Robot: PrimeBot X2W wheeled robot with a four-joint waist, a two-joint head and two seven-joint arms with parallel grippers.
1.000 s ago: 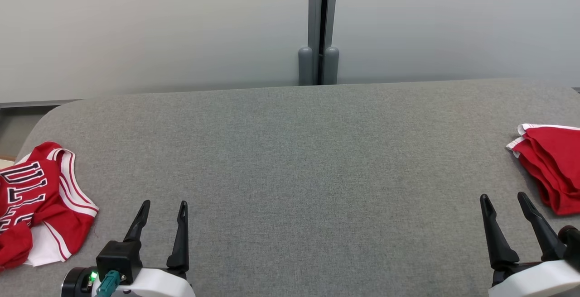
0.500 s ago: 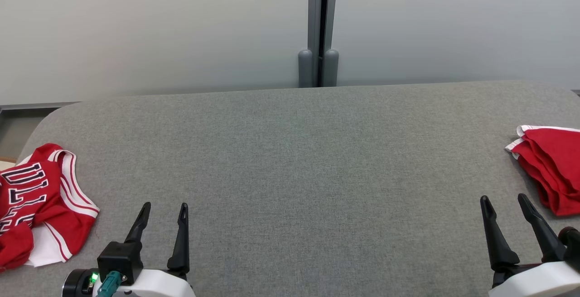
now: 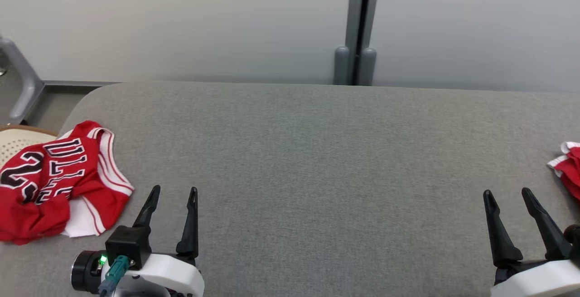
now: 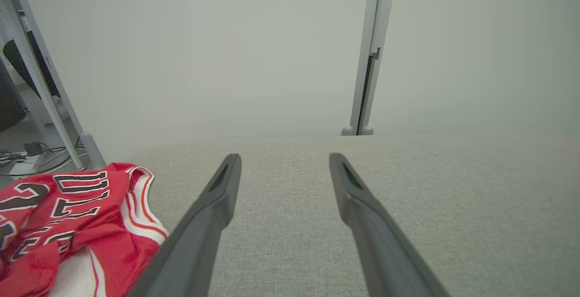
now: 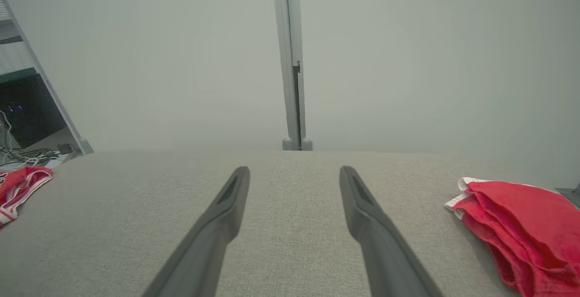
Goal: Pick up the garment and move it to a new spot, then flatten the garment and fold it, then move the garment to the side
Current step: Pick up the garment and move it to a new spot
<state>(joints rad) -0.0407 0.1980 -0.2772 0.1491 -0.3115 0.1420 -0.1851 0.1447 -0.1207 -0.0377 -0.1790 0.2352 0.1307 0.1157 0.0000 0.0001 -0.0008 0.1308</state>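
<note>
Left gripper point(image 3: 175, 189) and right gripper point(image 3: 506, 192) gape empty; crumpled jersey point(image 3: 59, 174) lies just left of the left jaws, best pinched at a thick fold.

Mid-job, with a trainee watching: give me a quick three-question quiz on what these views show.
1. True or false: the left gripper is holding the crumpled red jersey.
2. Which lies nearest the right gripper? A) the jersey B) the folded red garment C) a cardboard box
3. Fill in: both grippers are over the grey padded table with jaws ____.
Key: 1 false, the jersey lies beside that gripper, untouched; 2 B; 3 open.
</note>
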